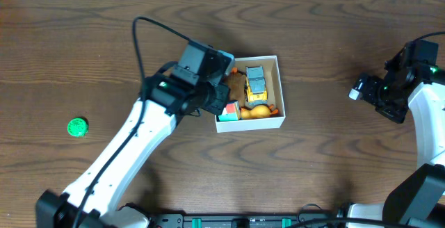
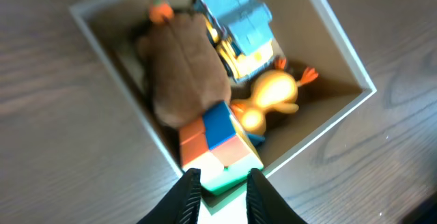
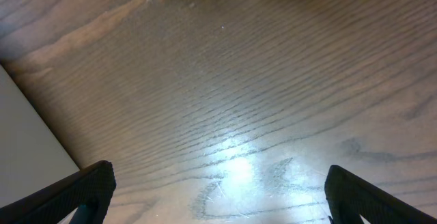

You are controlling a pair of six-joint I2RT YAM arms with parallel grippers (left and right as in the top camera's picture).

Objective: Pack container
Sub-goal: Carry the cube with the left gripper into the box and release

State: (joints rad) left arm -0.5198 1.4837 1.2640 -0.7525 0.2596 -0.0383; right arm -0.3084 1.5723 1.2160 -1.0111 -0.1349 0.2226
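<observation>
The container (image 1: 281,89) is a small white-walled box with a tan inside, at the table's middle. It holds a brown plush toy (image 2: 181,74), a blue-and-yellow toy truck (image 1: 256,82), an orange duck (image 1: 259,112) and a multicoloured cube (image 1: 229,112). In the left wrist view the cube (image 2: 218,145) sits in the near corner of the container (image 2: 341,39), tilted against its wall. My left gripper (image 2: 222,183) hovers just above the cube with its fingers parted and nothing between them. My right gripper (image 3: 218,190) is wide open and empty over bare table at the far right (image 1: 365,89).
A small green disc (image 1: 77,127) lies alone on the table at the far left. A pale flat surface (image 3: 27,142) shows at the left edge of the right wrist view. My left arm (image 1: 139,144) crosses the table from the front.
</observation>
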